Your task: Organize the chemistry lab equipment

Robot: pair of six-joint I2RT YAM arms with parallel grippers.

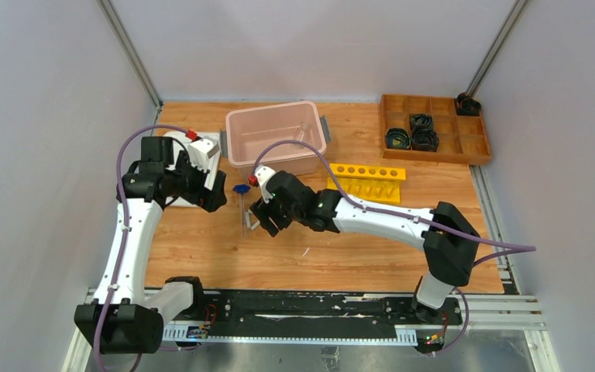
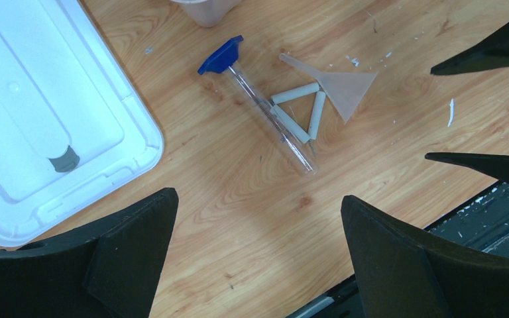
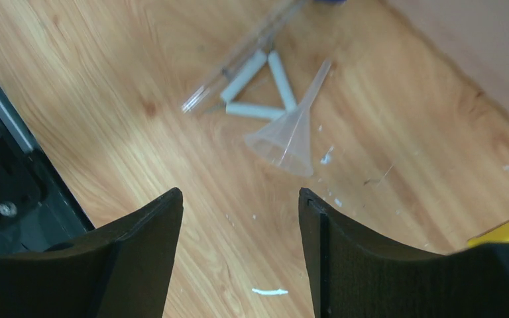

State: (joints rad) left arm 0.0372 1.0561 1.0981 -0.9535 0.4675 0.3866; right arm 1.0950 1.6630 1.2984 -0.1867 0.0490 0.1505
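- Top external: found the clear tube with blue cap (image 1: 244, 208) lying flat left of the middle of the desk (image 1: 225, 263), cap toward 12 o'clock, just at 6 o'clock from the pink clear bin (image 1: 275, 132).
- Spotted the yellow six-hole tube rack (image 1: 366, 180) at 3 o'clock from the tube, well apart from it and close to the bin's 4 o'clock corner.
- Noted the brown wooden tray (image 1: 474, 146) holding black ring-shaped parts (image 1: 412, 133) at the far 1 o'clock corner.
- Left wrist: saw the left hand (image 2: 258, 199) spread wide, gripping nothing, above bare wood, with a white lid (image 2: 40, 112) at its 10 o'clock.
- Made out a white three-rod triangle (image 2: 298, 109) with one side resting against the tube, and the funnel (image 2: 348, 89) on its side just beside the triangle, at its 2 o'clock.
- Right wrist: saw the right hand (image 3: 240, 192) parted, nothing between the fingers, above the desk, with the funnel at its 12 o'clock and apart from it.
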